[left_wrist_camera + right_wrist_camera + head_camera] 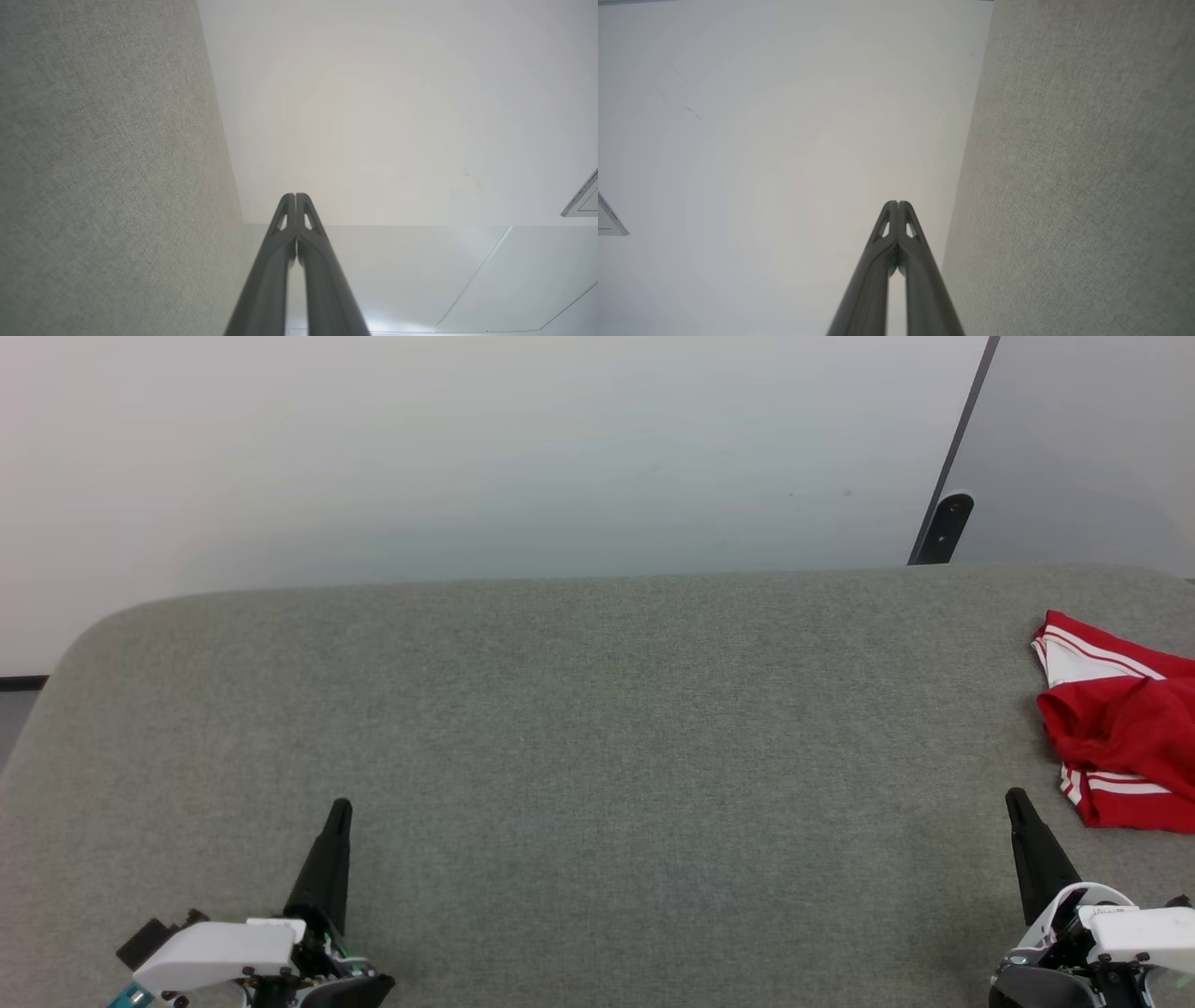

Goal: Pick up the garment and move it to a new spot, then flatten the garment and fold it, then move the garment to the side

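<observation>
The garment (1125, 733), red with white striped-trim sleeves, lies crumpled at the right edge of the grey table (597, 728), partly cut off by the head view's border. My left gripper (340, 807) rests at the lower left, shut and empty, far from the garment. My right gripper (1016, 797) is at the lower right, shut and empty, its tip a short way left of the garment's near hem. In the left wrist view my left gripper (295, 195) has its fingertips pressed together. In the right wrist view my right gripper (898, 202) is likewise shut.
The grey fabric-covered table has rounded far corners and a pale wall (467, 457) behind it. A dark post (943, 527) rises beyond the far right edge. Both wrist views look along the table surface (107, 168) (1078, 163) toward the wall.
</observation>
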Tool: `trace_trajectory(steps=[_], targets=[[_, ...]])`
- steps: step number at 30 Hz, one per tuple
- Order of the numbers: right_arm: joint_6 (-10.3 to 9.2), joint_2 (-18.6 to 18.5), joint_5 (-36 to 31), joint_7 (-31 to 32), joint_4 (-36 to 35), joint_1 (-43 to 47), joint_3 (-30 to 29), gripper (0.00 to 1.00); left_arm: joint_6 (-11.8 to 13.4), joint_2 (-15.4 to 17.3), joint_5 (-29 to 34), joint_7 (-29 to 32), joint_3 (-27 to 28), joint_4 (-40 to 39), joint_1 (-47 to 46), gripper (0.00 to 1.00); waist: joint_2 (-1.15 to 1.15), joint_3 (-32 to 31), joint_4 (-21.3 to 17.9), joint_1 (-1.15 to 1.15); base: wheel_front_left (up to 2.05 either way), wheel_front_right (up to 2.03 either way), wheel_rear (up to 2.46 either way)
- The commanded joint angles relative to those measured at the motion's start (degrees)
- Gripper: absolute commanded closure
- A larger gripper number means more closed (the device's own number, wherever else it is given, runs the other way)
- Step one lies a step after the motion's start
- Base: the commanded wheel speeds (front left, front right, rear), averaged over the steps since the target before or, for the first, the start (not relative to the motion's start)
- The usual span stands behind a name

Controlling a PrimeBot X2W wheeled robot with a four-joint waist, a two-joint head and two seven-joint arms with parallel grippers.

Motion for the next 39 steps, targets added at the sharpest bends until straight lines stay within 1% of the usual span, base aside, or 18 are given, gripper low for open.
trace_trajectory(steps=[1, 39], targets=[[-0.08, 0.2, 0.2, 0.1, -0.2, -0.1, 0.0, 1.00, -0.4, -0.1, -0.2, 0.1, 0.1, 0.1, -0.6, 1.00, 0.00, 0.0, 0.0, 0.00, 0.00, 0.00, 0.00], [-0.08, 0.2, 0.2, 0.1, -0.2, -0.1, 0.0, 1.00, -0.4, -0.1, -0.2, 0.1, 0.1, 0.0, -0.6, 1.00, 0.00, 0.0, 0.0, 0.00, 0.00, 0.00, 0.00]])
